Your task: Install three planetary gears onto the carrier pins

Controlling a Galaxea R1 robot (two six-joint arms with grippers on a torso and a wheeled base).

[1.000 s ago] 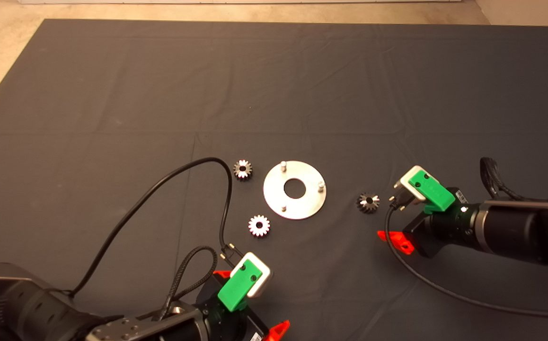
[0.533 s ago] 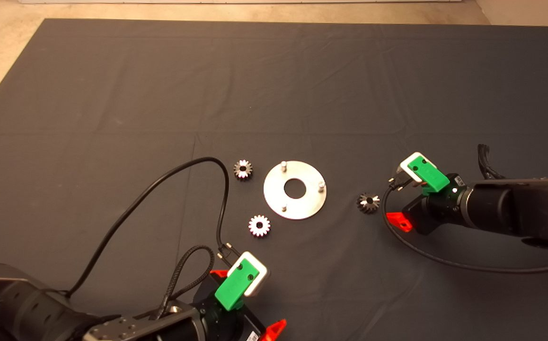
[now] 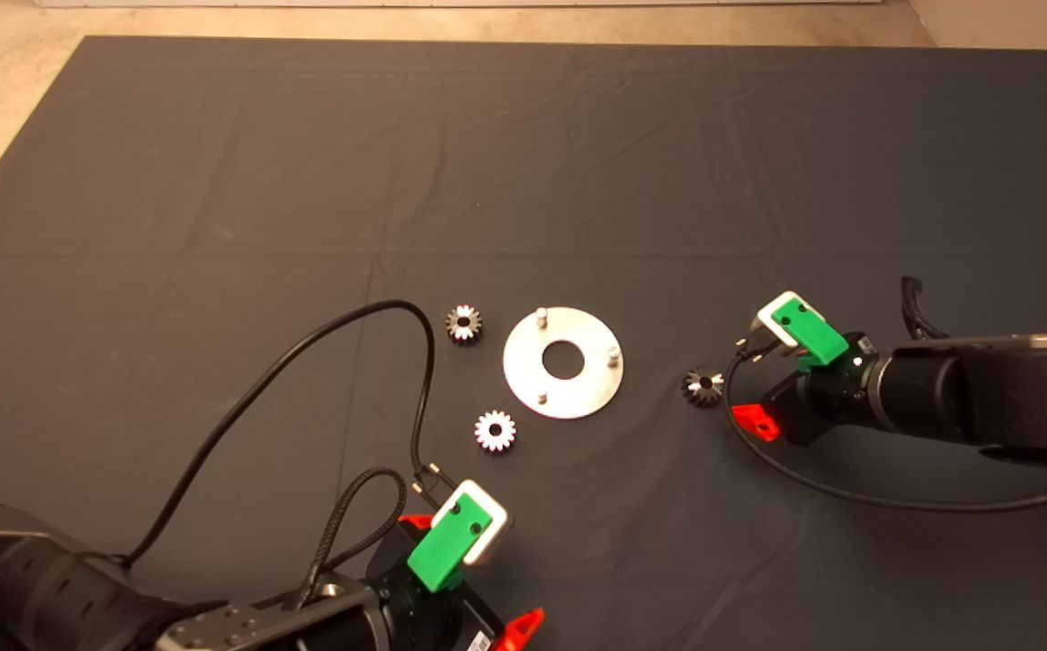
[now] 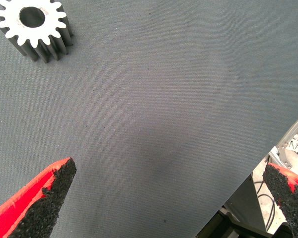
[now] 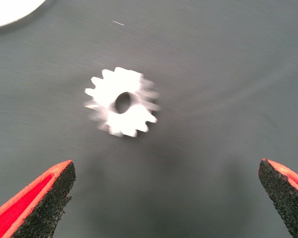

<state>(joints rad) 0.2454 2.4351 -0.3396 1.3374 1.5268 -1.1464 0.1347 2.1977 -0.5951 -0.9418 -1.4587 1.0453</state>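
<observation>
A flat silver disc [image 3: 523, 375] with a large centre hole lies mid-mat with three upright carrier pins [image 3: 542, 316]. All the pins are bare. Three planetary gears lie on the mat: one left of the disc [image 3: 464, 324], one below-left of it [image 3: 495, 431], one to its right [image 3: 702, 387]. My right gripper [image 3: 748, 391] is open just right of the right gear, which sits ahead of its open fingers in the right wrist view [image 5: 121, 101]. My left gripper [image 3: 472, 572] is open and empty near the front edge, below the lower-left gear, seen in the left wrist view [image 4: 34, 27].
A black cable [image 3: 306, 348] loops from the left arm across the mat to near the left gear. Another cable [image 3: 849, 499] trails from the right wrist. The disc's edge [image 5: 10, 12] shows in the right wrist view. Bare floor lies beyond the mat's far edge.
My right gripper has moved left and slightly away from the front edge, closer to the right gear. My left gripper has barely moved. Gears and disc have not moved.
</observation>
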